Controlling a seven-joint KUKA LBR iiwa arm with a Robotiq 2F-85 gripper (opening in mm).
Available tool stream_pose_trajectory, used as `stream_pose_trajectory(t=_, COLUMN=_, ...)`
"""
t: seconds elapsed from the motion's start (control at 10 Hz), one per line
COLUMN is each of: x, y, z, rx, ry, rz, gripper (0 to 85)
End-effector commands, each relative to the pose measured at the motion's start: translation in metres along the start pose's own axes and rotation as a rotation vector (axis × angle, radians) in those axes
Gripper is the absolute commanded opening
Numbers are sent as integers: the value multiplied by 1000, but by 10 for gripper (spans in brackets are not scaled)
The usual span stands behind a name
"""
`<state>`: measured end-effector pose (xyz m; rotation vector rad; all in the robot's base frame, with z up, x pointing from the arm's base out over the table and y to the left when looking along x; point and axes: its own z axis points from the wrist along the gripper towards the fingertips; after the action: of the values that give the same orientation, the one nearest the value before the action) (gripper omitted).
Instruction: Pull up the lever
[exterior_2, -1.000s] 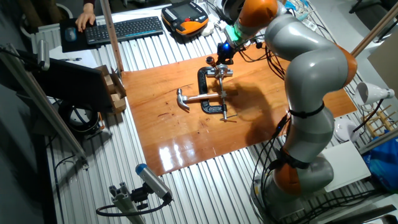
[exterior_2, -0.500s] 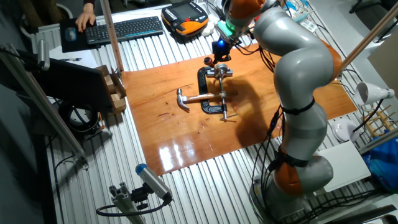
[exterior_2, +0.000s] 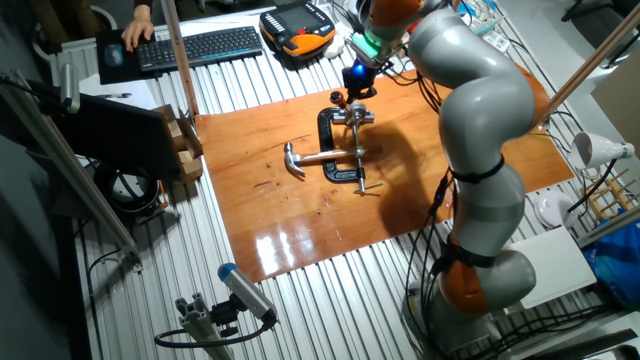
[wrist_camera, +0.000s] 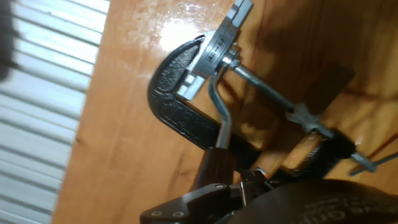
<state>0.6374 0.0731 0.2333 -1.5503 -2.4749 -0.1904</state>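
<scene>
A black C-shaped clamp (exterior_2: 328, 145) (wrist_camera: 177, 115) lies on the wooden board (exterior_2: 290, 215). Its long thin silver screw (wrist_camera: 267, 90) ends in a short crossbar (exterior_2: 368, 188) (wrist_camera: 368, 163). A bent silver rod with a reddish-brown knob, the lever (exterior_2: 340, 99) (wrist_camera: 219, 124), rises from the silver fitting (wrist_camera: 214, 50) held at the clamp's pad end. My gripper (exterior_2: 351, 90) (wrist_camera: 224, 190) is right at the knob (wrist_camera: 214, 167), whose lower end is hidden behind dark gripper parts. The fingers are shut and do not hold it.
A hammer (exterior_2: 305, 158) with a light wooden handle lies across the clamp, its handle (wrist_camera: 305, 149) passing through the jaw. A keyboard (exterior_2: 200, 45), a teach pendant (exterior_2: 297, 27) and a wooden block (exterior_2: 185, 145) stand beyond the board's far and left edges.
The gripper rose a little and shifted slightly sideways during the first half second, staying at the knob. Since then it has turned and shifted slightly.
</scene>
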Motion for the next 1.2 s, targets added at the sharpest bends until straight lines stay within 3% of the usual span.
stream_pose_trajectory(t=0.0, x=1, y=0, z=-1, rx=30, ry=-5, rz=-97, gripper=0)
stream_pose_trajectory(t=0.2, x=3, y=1, z=0, rx=65, ry=4, rz=-175, gripper=0)
stream_pose_trajectory(t=0.4, x=6, y=3, z=2, rx=65, ry=35, rz=-247, gripper=0)
stream_pose_trajectory(t=0.5, x=7, y=4, z=2, rx=60, ry=36, rz=-254, gripper=0)
stream_pose_trajectory(t=0.6, x=7, y=4, z=2, rx=59, ry=15, rz=-286, gripper=0)
stream_pose_trajectory(t=0.8, x=5, y=0, z=-2, rx=29, ry=-105, rz=-322, gripper=0)
stream_pose_trajectory(t=1.0, x=6, y=-3, z=-3, rx=-71, ry=-234, rz=-306, gripper=0)
stream_pose_trajectory(t=1.1, x=7, y=-3, z=-3, rx=-111, ry=-270, rz=-297, gripper=0)
